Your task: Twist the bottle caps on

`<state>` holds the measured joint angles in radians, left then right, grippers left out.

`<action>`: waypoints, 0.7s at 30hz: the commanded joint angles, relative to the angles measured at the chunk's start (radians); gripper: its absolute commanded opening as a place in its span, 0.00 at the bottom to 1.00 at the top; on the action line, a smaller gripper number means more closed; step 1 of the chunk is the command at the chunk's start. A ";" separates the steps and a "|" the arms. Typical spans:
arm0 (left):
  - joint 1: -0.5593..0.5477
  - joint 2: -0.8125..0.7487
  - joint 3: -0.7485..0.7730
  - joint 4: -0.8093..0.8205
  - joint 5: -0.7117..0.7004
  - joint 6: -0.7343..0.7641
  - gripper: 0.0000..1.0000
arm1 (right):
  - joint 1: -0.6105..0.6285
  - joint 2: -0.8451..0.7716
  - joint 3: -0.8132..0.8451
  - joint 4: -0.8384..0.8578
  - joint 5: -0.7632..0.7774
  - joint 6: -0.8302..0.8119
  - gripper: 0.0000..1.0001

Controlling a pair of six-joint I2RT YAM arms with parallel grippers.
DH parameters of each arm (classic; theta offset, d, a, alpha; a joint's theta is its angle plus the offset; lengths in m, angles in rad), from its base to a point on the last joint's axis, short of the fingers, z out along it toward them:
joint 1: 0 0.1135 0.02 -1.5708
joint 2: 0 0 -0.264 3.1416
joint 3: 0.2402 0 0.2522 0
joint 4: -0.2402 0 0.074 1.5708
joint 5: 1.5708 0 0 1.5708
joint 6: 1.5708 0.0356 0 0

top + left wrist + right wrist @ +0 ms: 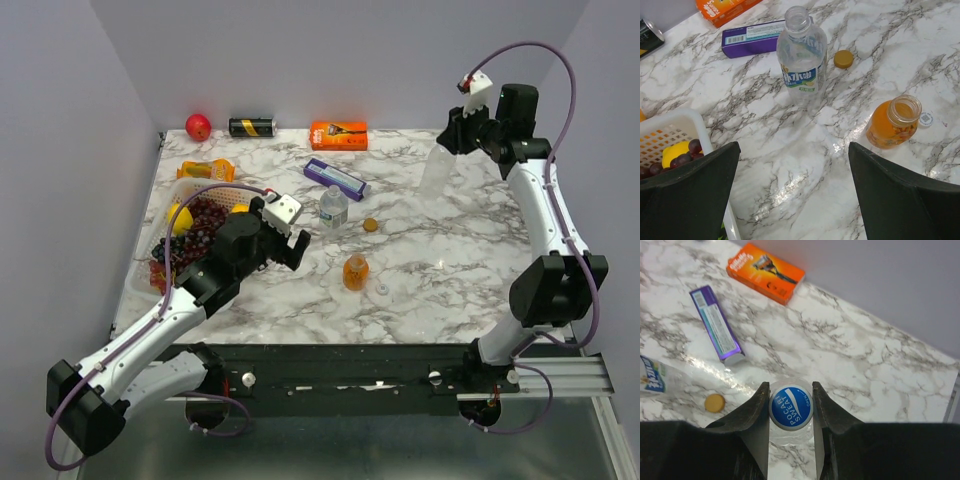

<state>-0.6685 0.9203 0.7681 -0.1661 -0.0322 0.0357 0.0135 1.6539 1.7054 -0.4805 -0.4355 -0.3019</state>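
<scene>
My right gripper (791,407) is shut on the blue cap (791,407), which sits on top of a clear upright bottle (437,172) at the table's far right. In the top view this gripper (452,137) is above the bottle's neck. A clear bottle with a label band (801,55) stands open in the middle. A short orange bottle (893,122) stands open nearer the front. An orange cap (843,59) lies between them, and a whitish cap (926,119) lies beside the orange bottle. My left gripper (795,200) is open and empty, hovering left of both open bottles.
A white basket (170,195) of grapes and lemons stands at the left, under my left arm. A purple box (336,178), an orange box (338,134), a black can (252,127), a red apple (198,126) and an orange packet (207,170) lie toward the back.
</scene>
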 commanded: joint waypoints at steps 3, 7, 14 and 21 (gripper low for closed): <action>0.015 0.014 0.002 -0.012 0.026 -0.003 0.99 | -0.010 -0.014 -0.165 0.147 0.011 -0.086 0.06; 0.029 0.031 0.020 -0.032 0.031 -0.002 0.99 | -0.009 -0.019 -0.254 0.229 -0.005 -0.091 0.09; 0.069 0.063 0.036 -0.035 0.061 -0.006 0.98 | -0.030 -0.022 -0.331 0.311 -0.011 -0.077 0.17; 0.086 0.091 0.046 -0.029 0.077 -0.011 0.98 | -0.030 -0.043 -0.411 0.388 -0.031 -0.054 0.27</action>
<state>-0.5896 0.9993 0.7765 -0.1902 0.0090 0.0353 -0.0090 1.6421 1.3277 -0.1764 -0.4381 -0.3660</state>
